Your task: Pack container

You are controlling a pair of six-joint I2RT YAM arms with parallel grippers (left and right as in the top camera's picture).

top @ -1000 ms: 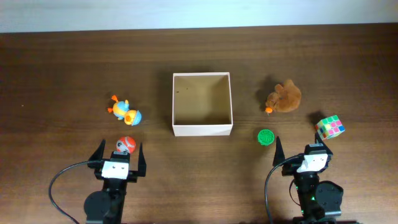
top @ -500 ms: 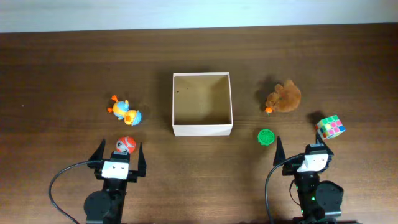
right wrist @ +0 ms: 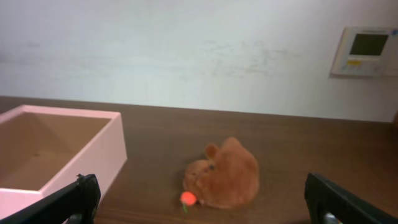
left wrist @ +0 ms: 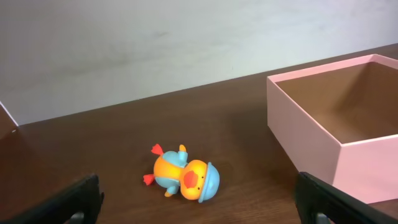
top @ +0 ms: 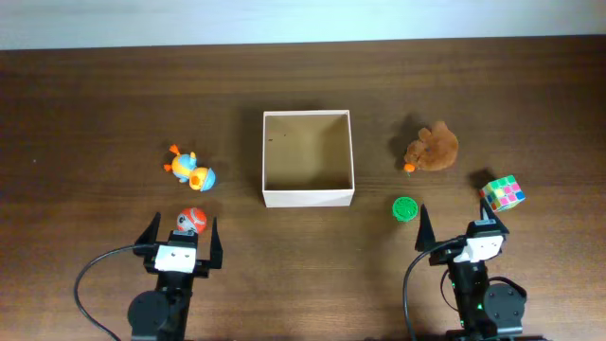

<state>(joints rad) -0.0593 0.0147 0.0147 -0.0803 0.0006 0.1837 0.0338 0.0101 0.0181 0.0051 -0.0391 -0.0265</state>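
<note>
The container, a square open box with pale walls and a tan inside, stands empty at the table's middle. My left gripper is open at the front left, and a red ball toy lies between its fingers seen from above. An orange and blue duck toy lies on its side ahead of the left gripper, with the container to its right. My right gripper is open at the front right. In its wrist view a brown plush lies ahead of the right gripper, and the container stands to the left.
A green disc lies just left of the right gripper's left finger. A multicoloured cube sits just beyond its right finger. The duck toy and the plush flank the box. A wall runs along the table's far edge.
The right arm has shifted very slightly to the right. Nothing else has moved.
</note>
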